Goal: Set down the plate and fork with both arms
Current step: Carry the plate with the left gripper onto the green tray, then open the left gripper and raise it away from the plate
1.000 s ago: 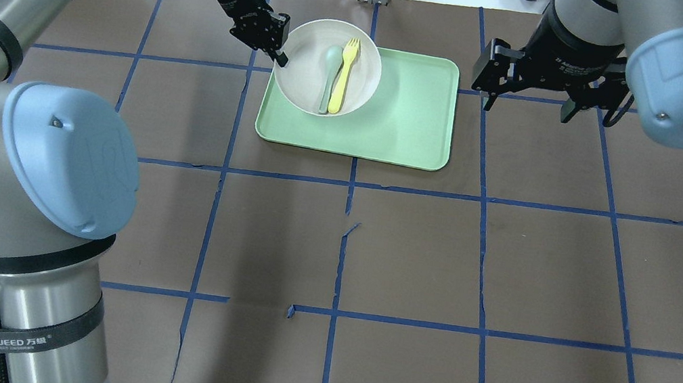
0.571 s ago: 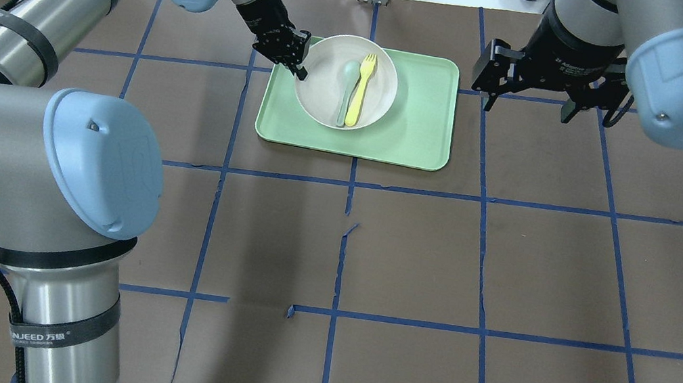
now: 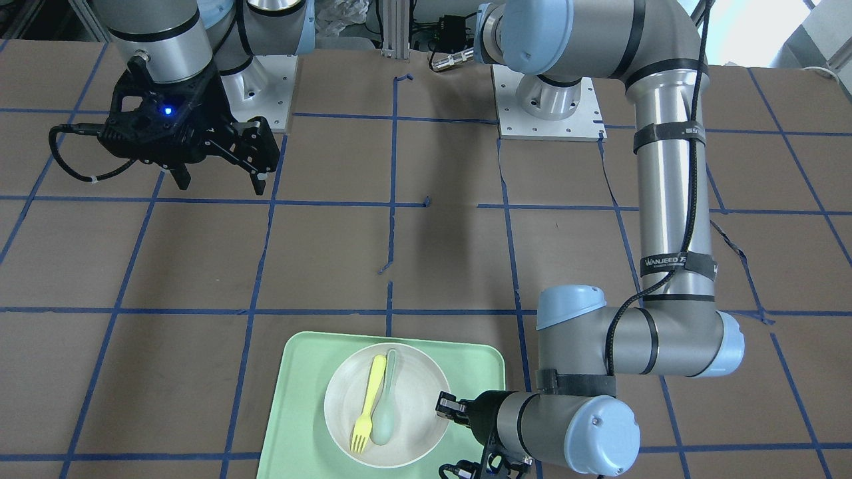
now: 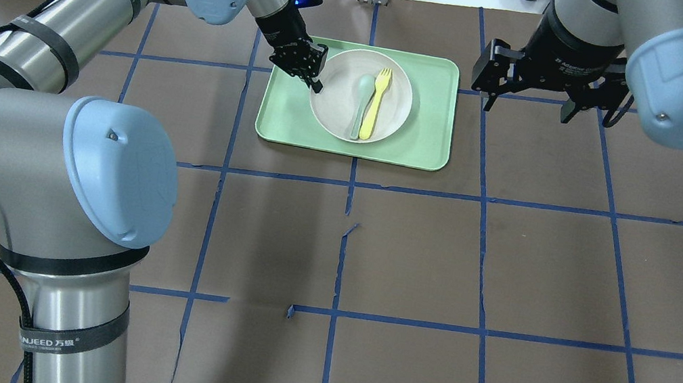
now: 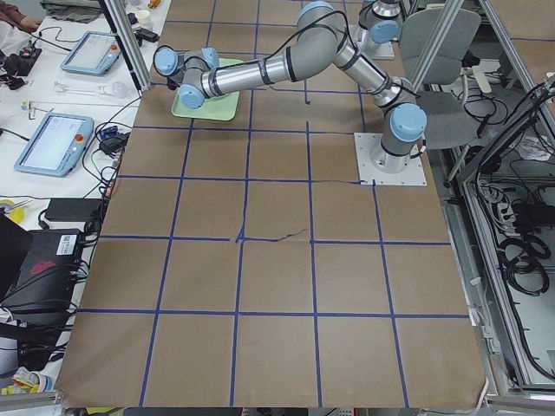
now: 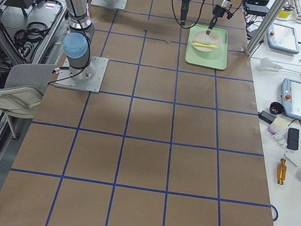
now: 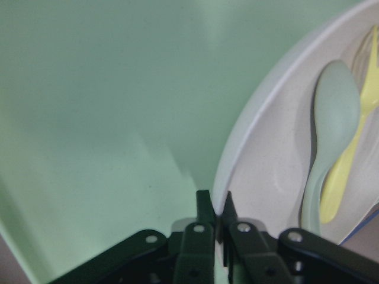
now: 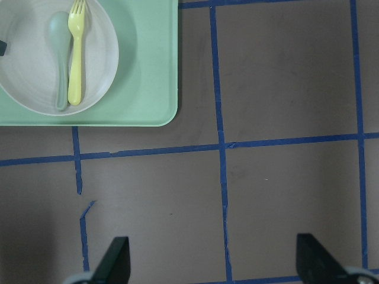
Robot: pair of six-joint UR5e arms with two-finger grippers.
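Observation:
The off-white plate (image 4: 334, 100) lies on the mint-green tray (image 4: 426, 133), about at its middle. The yellow fork (image 4: 374, 104) lies in the plate, with a pale green-grey spoon (image 4: 361, 104) beside it. My left gripper (image 4: 315, 82) is shut on the plate's left rim; the left wrist view shows its fingertips (image 7: 204, 207) pinching the rim of the plate (image 7: 278, 160). My right gripper (image 4: 526, 104) is open and empty above the table, right of the tray. In the right wrist view the fork (image 8: 74, 53) sits in the plate (image 8: 98, 65) at the upper left.
The table is brown paper with a blue tape grid. The tray (image 3: 293, 399) stands at the far middle of the table. Cables and equipment lie beyond the table's far edge. The left arm's elbow (image 3: 599, 432) is raised high above the table.
My left gripper has moved the plate, with fork and spoon in it, to the right, from the tray's left edge to well inside the tray. The right arm has not moved.

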